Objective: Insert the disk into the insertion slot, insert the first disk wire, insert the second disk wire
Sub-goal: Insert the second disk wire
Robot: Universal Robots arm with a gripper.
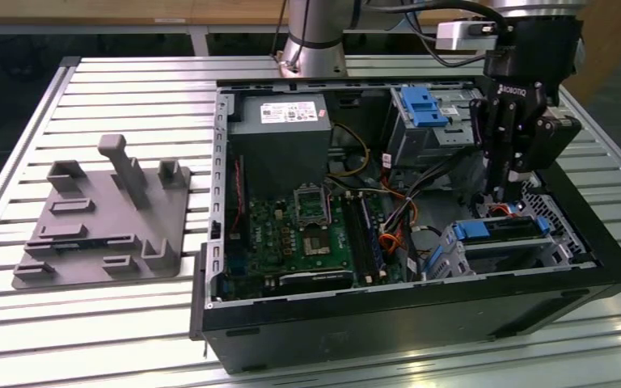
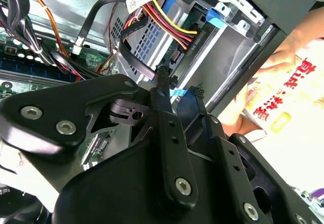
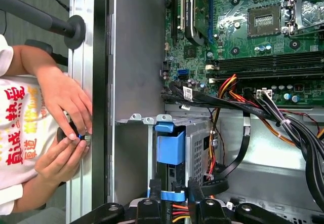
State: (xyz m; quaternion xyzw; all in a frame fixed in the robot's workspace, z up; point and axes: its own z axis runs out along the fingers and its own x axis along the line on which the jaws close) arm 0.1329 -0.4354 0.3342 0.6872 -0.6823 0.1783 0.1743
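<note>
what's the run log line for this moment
disk in insertion slot | gripper at slot's end beside red-yellow wires | person's hands outside case wall

A slatted metal bench [image 1: 127,81] carries everything in the exterior view. At the frame's left lies a grey moulded fixture [image 1: 95,226] with upright posts. Right of it stands an open black computer case [image 1: 397,319]. A green motherboard [image 1: 300,234] sits at the case's centre, with a grey power supply [image 1: 278,137] above it. A metal bay [image 1: 440,121] with a blue latch [image 1: 424,107] sits at upper right. Orange and red wires [image 1: 388,236] run beside the motherboard.
</note>
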